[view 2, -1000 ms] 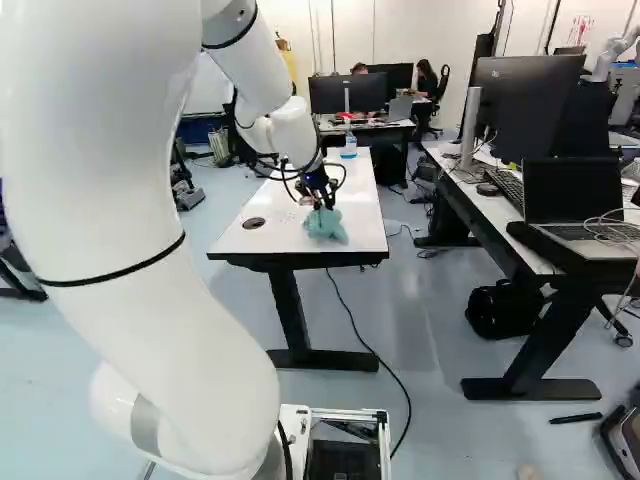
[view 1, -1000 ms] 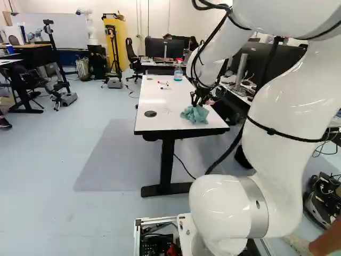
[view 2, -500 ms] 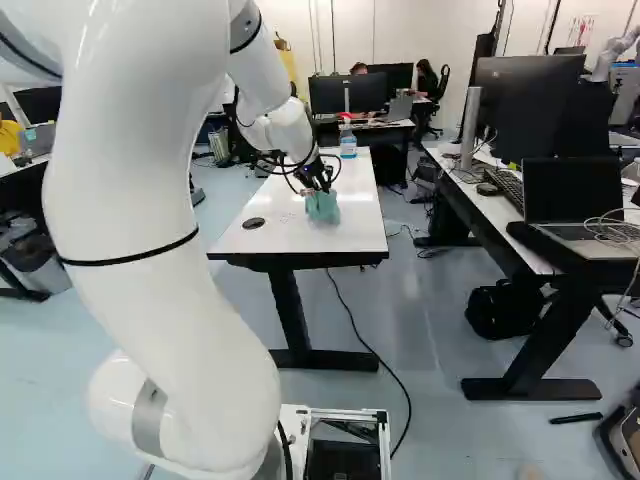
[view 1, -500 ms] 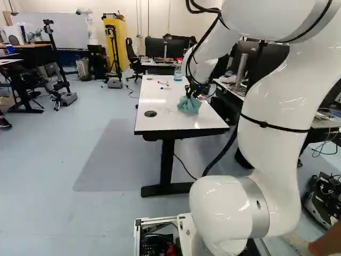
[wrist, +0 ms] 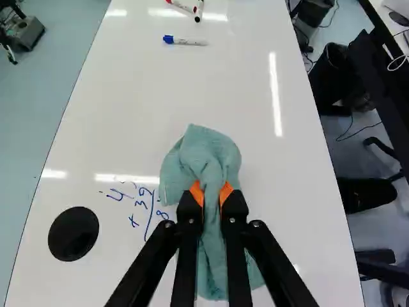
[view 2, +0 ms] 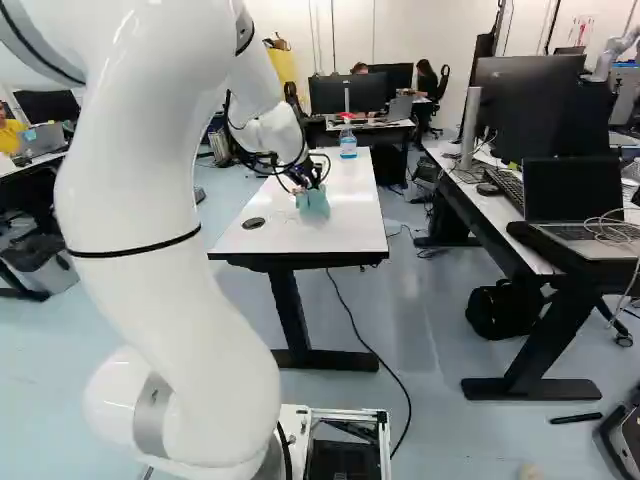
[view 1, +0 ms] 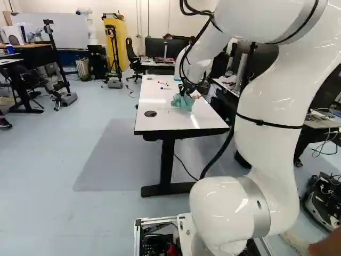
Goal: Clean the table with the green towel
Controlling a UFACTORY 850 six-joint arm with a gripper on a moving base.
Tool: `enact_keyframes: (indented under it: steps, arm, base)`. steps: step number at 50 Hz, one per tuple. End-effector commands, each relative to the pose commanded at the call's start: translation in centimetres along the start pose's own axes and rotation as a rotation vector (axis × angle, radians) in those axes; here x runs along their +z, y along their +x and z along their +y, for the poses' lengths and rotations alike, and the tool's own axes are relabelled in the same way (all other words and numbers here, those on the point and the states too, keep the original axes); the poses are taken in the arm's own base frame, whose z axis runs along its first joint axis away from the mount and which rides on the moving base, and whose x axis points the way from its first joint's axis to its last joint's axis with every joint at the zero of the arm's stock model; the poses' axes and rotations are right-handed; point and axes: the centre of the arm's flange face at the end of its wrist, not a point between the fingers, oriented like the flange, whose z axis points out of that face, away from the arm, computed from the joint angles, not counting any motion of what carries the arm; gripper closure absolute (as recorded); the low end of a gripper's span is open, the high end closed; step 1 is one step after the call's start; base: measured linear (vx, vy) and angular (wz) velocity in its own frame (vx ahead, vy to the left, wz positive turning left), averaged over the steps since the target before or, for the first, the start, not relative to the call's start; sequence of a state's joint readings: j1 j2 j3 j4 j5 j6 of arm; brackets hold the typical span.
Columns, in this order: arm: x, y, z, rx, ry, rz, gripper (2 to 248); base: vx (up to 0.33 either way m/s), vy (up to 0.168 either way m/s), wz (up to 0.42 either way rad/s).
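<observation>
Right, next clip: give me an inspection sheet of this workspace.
Surface: white table, blue writing left on it; black disc near one edge.
Job's things: green towel, bunched on the table beside the writing.
Clutter: three markers, one blue-capped, two more beyond it; spray bottle at the far end.
Gripper: shut on the towel, a pad on each side.
Cables: one runs from under the table along the floor; others loop along the arm.
Surroundings: side desk with laptop, black bag below; another robot in the background.
</observation>
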State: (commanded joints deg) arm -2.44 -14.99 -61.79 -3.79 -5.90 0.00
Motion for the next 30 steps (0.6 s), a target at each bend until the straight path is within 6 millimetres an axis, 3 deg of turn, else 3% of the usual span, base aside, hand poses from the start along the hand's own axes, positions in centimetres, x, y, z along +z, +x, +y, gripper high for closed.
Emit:
enact_keyframes:
  steps: [30]
  arm:
    - [3.1,-0.9,-0.3,-0.002,0.005,0.055,204]
  base:
    - [0.0,0.0,0.0]
